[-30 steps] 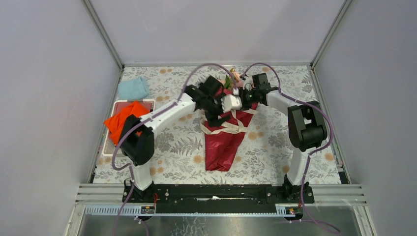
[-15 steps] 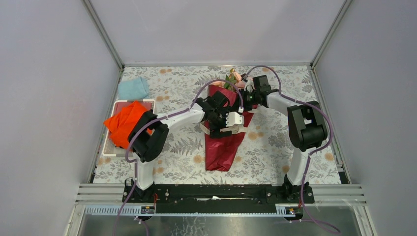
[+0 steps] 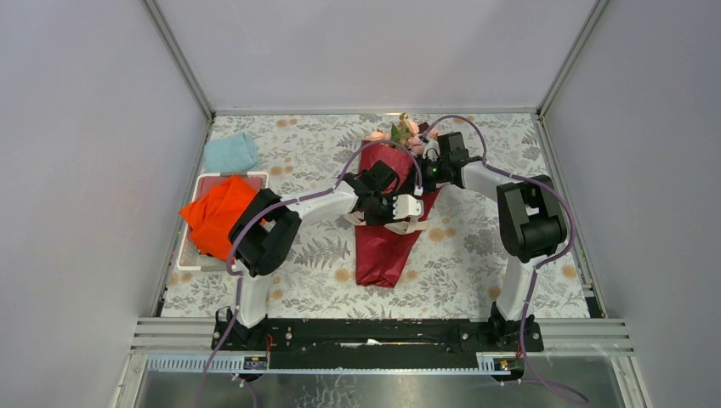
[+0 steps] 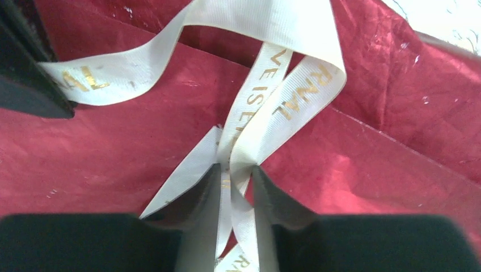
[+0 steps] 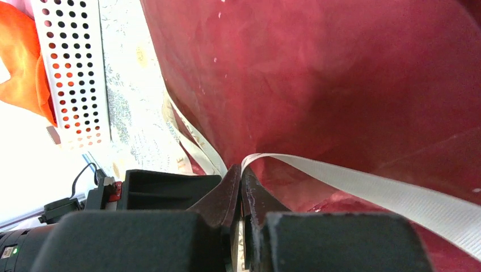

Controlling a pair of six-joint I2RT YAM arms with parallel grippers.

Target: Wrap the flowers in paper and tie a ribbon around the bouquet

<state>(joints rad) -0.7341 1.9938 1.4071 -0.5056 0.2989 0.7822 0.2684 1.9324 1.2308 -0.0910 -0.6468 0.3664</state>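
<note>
The bouquet lies in the middle of the table, a cone of dark red paper with the pink flowers at its far, wide end. The cream ribbon with gold lettering crosses the paper in loops. My left gripper sits over the cone's middle; in the left wrist view that gripper is shut on two ribbon strands. My right gripper is at the cone's right edge near the blooms, and in the right wrist view it is shut on a ribbon end running right across the paper.
A bright orange cloth lies on a white perforated tray at the left side. A light blue cloth sits behind it. The floral tablecloth covers the table, bounded by grey walls.
My left arm has come down over the bouquet's middle, and its wide-open jaws have closed on the ribbon strands. The right jaws have closed on the ribbon.
</note>
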